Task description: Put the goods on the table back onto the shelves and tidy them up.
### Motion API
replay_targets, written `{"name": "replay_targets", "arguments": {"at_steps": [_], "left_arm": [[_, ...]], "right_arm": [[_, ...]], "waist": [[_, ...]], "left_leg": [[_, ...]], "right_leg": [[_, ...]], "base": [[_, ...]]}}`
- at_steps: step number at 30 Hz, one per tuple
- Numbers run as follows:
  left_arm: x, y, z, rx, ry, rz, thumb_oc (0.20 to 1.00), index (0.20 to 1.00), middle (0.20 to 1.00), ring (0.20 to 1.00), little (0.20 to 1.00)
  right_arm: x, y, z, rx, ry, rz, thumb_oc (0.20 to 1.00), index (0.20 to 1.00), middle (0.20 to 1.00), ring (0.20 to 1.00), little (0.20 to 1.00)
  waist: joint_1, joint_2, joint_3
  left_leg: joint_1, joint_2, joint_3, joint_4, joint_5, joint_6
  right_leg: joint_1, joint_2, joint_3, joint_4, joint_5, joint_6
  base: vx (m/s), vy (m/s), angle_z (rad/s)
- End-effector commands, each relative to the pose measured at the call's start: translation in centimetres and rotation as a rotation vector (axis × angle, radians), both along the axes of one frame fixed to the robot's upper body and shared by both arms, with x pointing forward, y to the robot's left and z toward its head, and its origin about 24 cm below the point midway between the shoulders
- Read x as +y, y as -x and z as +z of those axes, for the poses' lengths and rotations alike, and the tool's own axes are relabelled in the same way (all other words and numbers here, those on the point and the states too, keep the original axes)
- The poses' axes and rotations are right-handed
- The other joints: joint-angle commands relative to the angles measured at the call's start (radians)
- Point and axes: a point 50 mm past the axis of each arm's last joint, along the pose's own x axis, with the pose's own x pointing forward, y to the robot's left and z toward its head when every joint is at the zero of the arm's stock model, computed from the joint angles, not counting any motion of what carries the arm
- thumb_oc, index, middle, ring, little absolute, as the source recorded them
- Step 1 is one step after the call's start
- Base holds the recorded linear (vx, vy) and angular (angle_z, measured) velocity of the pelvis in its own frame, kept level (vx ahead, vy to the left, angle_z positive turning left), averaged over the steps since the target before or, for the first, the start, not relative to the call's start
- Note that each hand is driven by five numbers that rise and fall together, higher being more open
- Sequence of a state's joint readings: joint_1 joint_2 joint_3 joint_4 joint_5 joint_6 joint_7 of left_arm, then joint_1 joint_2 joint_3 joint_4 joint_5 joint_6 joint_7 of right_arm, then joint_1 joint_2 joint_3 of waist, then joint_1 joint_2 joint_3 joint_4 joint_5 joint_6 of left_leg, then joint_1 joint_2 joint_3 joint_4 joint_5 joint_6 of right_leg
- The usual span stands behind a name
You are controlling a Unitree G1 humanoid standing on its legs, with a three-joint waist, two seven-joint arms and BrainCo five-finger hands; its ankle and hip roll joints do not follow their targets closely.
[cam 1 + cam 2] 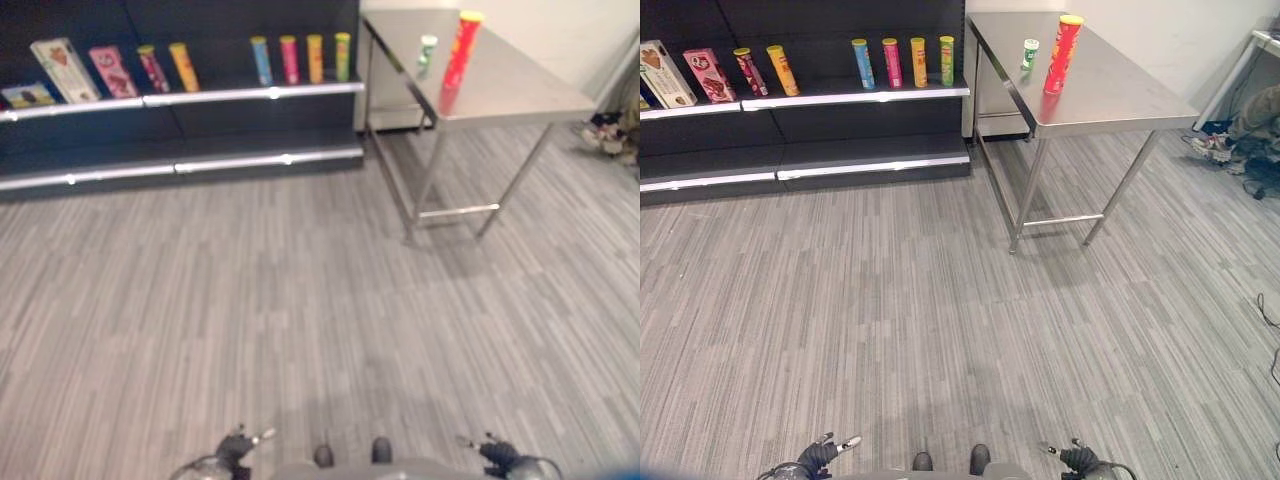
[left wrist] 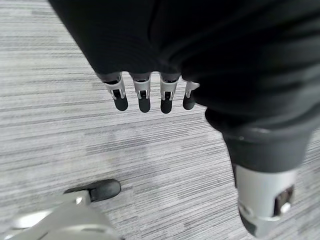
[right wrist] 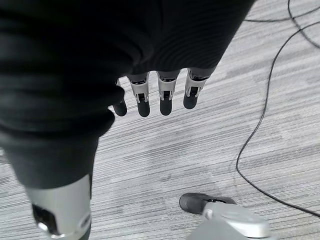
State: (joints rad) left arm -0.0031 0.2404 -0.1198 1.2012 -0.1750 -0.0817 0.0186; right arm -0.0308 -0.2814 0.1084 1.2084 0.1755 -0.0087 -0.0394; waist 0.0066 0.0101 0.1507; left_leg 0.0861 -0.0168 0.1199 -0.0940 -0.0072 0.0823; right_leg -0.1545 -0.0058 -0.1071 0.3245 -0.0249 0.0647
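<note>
A tall red can with a yellow lid stands on the steel table at the back right. A small green and white can stands just left of it. To the table's left runs the dark shelf, with several coloured cans and boxes in a row on its upper board. My left hand and right hand hang low at the near edge, far from table and shelf. In the wrist views the left hand's fingers and the right hand's fingers are straight over the floor and hold nothing.
The lower shelf board is bare. Wide grey plank floor lies between me and the table. A heap of shoes and cloth lies on the floor at the far right, beside another table's leg.
</note>
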Motion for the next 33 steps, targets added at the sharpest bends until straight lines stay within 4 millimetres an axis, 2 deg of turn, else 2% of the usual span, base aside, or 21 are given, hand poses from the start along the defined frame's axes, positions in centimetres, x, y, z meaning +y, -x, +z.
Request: {"name": "replay_targets", "arguments": {"at_steps": [1, 3, 6, 7, 8, 9, 11, 13, 15, 18, 19, 20, 21, 22, 23, 25, 26, 28, 29, 32, 33], "left_arm": [[1.0, -0.5, 0.4, -0.024, -0.035, -0.016, 1.000, 1.000, 1.000, 1.000, 1.000], [0.9, -0.7, 0.5, -0.030, -0.035, -0.022, 1.000, 1.000, 1.000, 1.000, 1.000], [0.8, -1.3, 0.6, -0.041, -0.039, -0.041, 1.000, 1.000, 1.000, 1.000, 1.000], [0.8, -1.3, 0.6, -0.041, -0.038, -0.041, 1.000, 1.000, 1.000, 1.000, 1.000], [0.7, -1.6, 0.7, -0.046, -0.041, -0.051, 1.000, 1.000, 1.000, 1.000, 1.000], [0.6, -1.6, 0.7, -0.045, -0.039, -0.056, 1.000, 1.000, 1.000, 1.000, 1.000], [0.6, -1.6, 0.6, -0.047, -0.037, -0.056, 1.000, 1.000, 1.000, 1.000, 1.000], [0.2, -1.1, 0.4, -0.033, -0.023, -0.072, 1.000, 1.000, 1.000, 1.000, 1.000], [0.3, -0.8, 0.3, -0.020, -0.026, -0.089, 1.000, 1.000, 1.000, 1.000, 1.000], [0.0, -0.7, 0.2, -0.015, -0.017, -0.094, 1.000, 1.000, 1.000, 1.000, 1.000], [-0.1, -0.8, 0.2, -0.022, -0.006, -0.071, 1.000, 1.000, 1.000, 1.000, 1.000], [-0.1, -0.8, 0.2, -0.022, -0.007, -0.071, 1.000, 1.000, 1.000, 1.000, 1.000], [-0.1, -0.9, 0.3, -0.028, -0.001, -0.059, 1.000, 1.000, 1.000, 1.000, 1.000], [-0.1, -1.0, 0.3, -0.036, 0.006, -0.046, 1.000, 1.000, 1.000, 1.000, 1.000], [0.0, -1.3, 0.5, -0.048, 0.009, -0.031, 1.000, 1.000, 1.000, 1.000, 1.000], [0.3, -1.5, 0.6, -0.062, 0.006, -0.005, 1.000, 1.000, 1.000, 1.000, 1.000], [0.3, -1.5, 0.6, -0.073, 0.017, 0.023, 1.000, 1.000, 1.000, 1.000, 1.000], [0.4, -1.3, 0.6, -0.077, 0.026, 0.052, 1.000, 1.000, 1.000, 1.000, 1.000], [0.3, -0.9, 0.5, -0.067, 0.031, 0.067, 1.000, 1.000, 1.000, 1.000, 1.000], [0.3, -0.4, 0.3, -0.060, 0.039, 0.088, 1.000, 1.000, 1.000, 1.000, 1.000], [0.4, -0.1, 0.3, -0.055, 0.039, 0.097, 1.000, 1.000, 1.000, 1.000, 1.000]], "right_arm": [[-0.1, 0.5, -0.1, 0.003, 0.007, -0.001, 1.000, 1.000, 1.000, 1.000, 1.000], [-0.2, 0.8, -0.1, 0.008, 0.007, -0.005, 1.000, 1.000, 1.000, 1.000, 1.000], [-0.3, 1.1, -0.2, 0.019, 0.005, -0.017, 1.000, 1.000, 1.000, 1.000, 1.000], [-0.3, 1.1, -0.2, 0.019, 0.005, -0.017, 1.000, 1.000, 1.000, 1.000, 1.000], [-0.4, 1.3, -0.2, 0.028, 0.010, -0.011, 1.000, 1.000, 1.000, 1.000, 1.000], [-0.4, 1.6, -0.3, 0.035, 0.008, -0.009, 1.000, 1.000, 1.000, 1.000, 1.000], [-0.5, 1.8, -0.3, 0.043, 0.010, -0.006, 1.000, 1.000, 1.000, 1.000, 1.000], [-0.7, 2.9, -0.4, 0.073, 0.013, 0.005, 1.000, 1.000, 1.000, 1.000, 1.000], [-0.8, 3.6, -0.5, 0.088, 0.012, 0.007, 1.000, 1.000, 1.000, 1.000, 1.000], [-1.3, 3.5, -0.4, 0.090, 0.025, 0.015, 1.000, 1.000, 1.000, 1.000, 1.000], [-1.4, 3.3, -0.2, 0.069, 0.026, -0.005, 1.000, 1.000, 1.000, 1.000, 1.000], [-1.4, 3.3, -0.3, 0.069, 0.025, -0.005, 1.000, 1.000, 1.000, 1.000, 1.000], [-1.6, 3.0, -0.1, 0.051, 0.024, -0.024, 1.000, 1.000, 1.000, 1.000, 1.000], [-1.7, 2.3, 0.1, 0.026, 0.027, -0.024, 1.000, 1.000, 1.000, 1.000, 1.000], [-1.7, 1.7, 0.2, 0.010, 0.031, -0.017, 1.000, 1.000, 1.000, 1.000, 1.000], [-1.7, 0.4, 0.6, -0.023, 0.041, -0.009, 1.000, 1.000, 1.000, 1.000, 1.000], [-1.6, -0.6, 0.8, -0.052, 0.038, 0.002, 1.000, 1.000, 1.000, 1.000, 1.000], [-1.2, -1.5, 1.0, -0.080, 0.029, 0.017, 1.000, 1.000, 1.000, 1.000, 1.000], [-0.9, -1.7, 1.0, -0.083, 0.026, 0.037, 1.000, 1.000, 1.000, 1.000, 1.000], [-0.7, -1.2, 0.8, -0.067, 0.024, 0.037, 1.000, 1.000, 1.000, 1.000, 1.000], [-0.7, -0.9, 0.6, -0.057, 0.025, 0.034, 1.000, 1.000, 1.000, 1.000, 1.000]], "waist": [[-0.009, -0.021, 0.013], [-0.017, -0.019, 0.016], [-0.045, -0.031, 0.024], [-0.046, -0.028, 0.027], [-0.064, -0.038, 0.033], [-0.069, -0.045, 0.033], [-0.076, -0.042, 0.037], [-0.087, -0.047, 0.023], [-0.094, -0.048, 0.009], [-0.107, -0.025, -0.017], [-0.107, -0.019, -0.023], [-0.110, -0.022, -0.024], [-0.105, -0.018, -0.024], [-0.102, -0.016, -0.030], [-0.094, -0.027, -0.027], [-0.071, -0.049, -0.006], [-0.038, -0.067, 0.018], [-0.006, -0.080, 0.031], [0.022, -0.082, 0.038], [0.048, -0.059, 0.027], [0.058, -0.047, 0.024]], "left_leg": [[0.057, -0.042, -0.080, 0.017, -0.090, -0.024], [0.070, -0.040, -0.093, 0.014, -0.100, -0.027], [0.102, -0.038, -0.140, 0.015, -0.133, -0.046], [0.106, -0.035, -0.142, 0.015, -0.135, -0.047], [0.142, -0.032, -0.171, 0.014, -0.167, -0.060], [0.157, -0.033, -0.180, 0.016, -0.177, -0.066], [0.182, -0.023, -0.191, 0.013, -0.191, -0.074], [0.258, -0.006, -0.208, 0.007, -0.218, -0.101], [0.287, 0.008, -0.214, 0.009, -0.229, -0.114], [0.281, 0.067, -0.211, 0.106, -0.140, -0.161], [0.252, 0.078, -0.217, 0.186, -0.071, -0.181], [0.249, 0.075, -0.220, 0.185, -0.068, -0.180], [0.221, 0.081, -0.214, 0.246, -0.027, -0.194], [0.160, 0.094, -0.200, 0.410, 0.086, -0.229], [0.100, 0.098, -0.184, 0.516, 0.137, -0.232], [0.006, 0.118, -0.126, 0.685, 0.149, -0.194], [-0.099, 0.112, -0.083, 0.749, 0.065, -0.150], [-0.203, 0.093, -0.064, 0.713, 0.021, -0.131], [-0.267, 0.078, -0.054, 0.566, -0.002, -0.125], [-0.289, 0.067, -0.063, 0.234, 0.073, -0.139], [-0.301, 0.055, -0.080, 0.158, 0.128, -0.147]], "right_leg": [[-0.041, -0.161, 0.014, 0.119, 0.106, 0.084], [-0.061, -0.153, 0.014, 0.098, 0.103, 0.079], [-0.089, -0.132, 0.020, -0.126, 0.119, 0.086], [-0.082, -0.129, 0.017, -0.130, 0.120, 0.086], [-0.106, -0.125, 0.032, -0.263, 0.173, 0.106], [-0.118, -0.129, 0.026, -0.304, 0.192, 0.117], [-0.120, -0.126, 0.004, -0.350, 0.211, 0.125], [-0.146, -0.142, -0.090, -0.393, 0.253, 0.144], [-0.137, -0.144, -0.128, -0.383, 0.255, 0.138], [-0.102, -0.089, -0.112, -0.346, 0.248, 0.096], [-0.086, -0.072, -0.112, -0.341, 0.240, 0.081], [-0.088, -0.076, -0.113, -0.341, 0.241, 0.081], [-0.063, -0.058, -0.111, -0.346, 0.227, 0.068], [-0.012, -0.031, -0.116, -0.365, 0.194, 0.032], [0.023, -0.027, -0.111, -0.376, 0.168, 0.012], [0.086, -0.016, -0.089, -0.388, 0.129, -0.019], [0.140, -0.016, -0.054, -0.389, 0.098, -0.029], [0.181, -0.022, -0.026, -0.393, 0.073, -0.027], [0.225, -0.022, -0.003, -0.400, 0.048, -0.016], [0.287, 0.003, 0.013, -0.409, 0.005, -0.008], [0.313, 0.021, 0.027, -0.410, -0.012, -0.009]], "base": [[0.22, 0.074, 0.26], [0.19, 0.004, 0.28], [0.24, -0.066, 0.33], [0.35, -0.088, 0.48], [0.37, -0.077, 0.47], [0.50, -0.102, 0.50], [0.36, -0.069, 0.46], [0.57, -0.142, 0.43], [0.45, -0.156, 0.50], [0.48, -0.197, 0.59], [0.27, -0.136, 0.42], [0.25, -0.127, 0.24], [0.36, -0.182, 0.03], [0.49, -0.259, 0.02], [0.50, -0.289, 0.07], [0.42, -0.240, -0.04], [0.43, -0.178, -0.41], [0.43, -0.034, -0.42], [0.45, 0.075, -0.83], [0.45, 0.133, -0.80], [0.43, 0.138, -0.22]]}}
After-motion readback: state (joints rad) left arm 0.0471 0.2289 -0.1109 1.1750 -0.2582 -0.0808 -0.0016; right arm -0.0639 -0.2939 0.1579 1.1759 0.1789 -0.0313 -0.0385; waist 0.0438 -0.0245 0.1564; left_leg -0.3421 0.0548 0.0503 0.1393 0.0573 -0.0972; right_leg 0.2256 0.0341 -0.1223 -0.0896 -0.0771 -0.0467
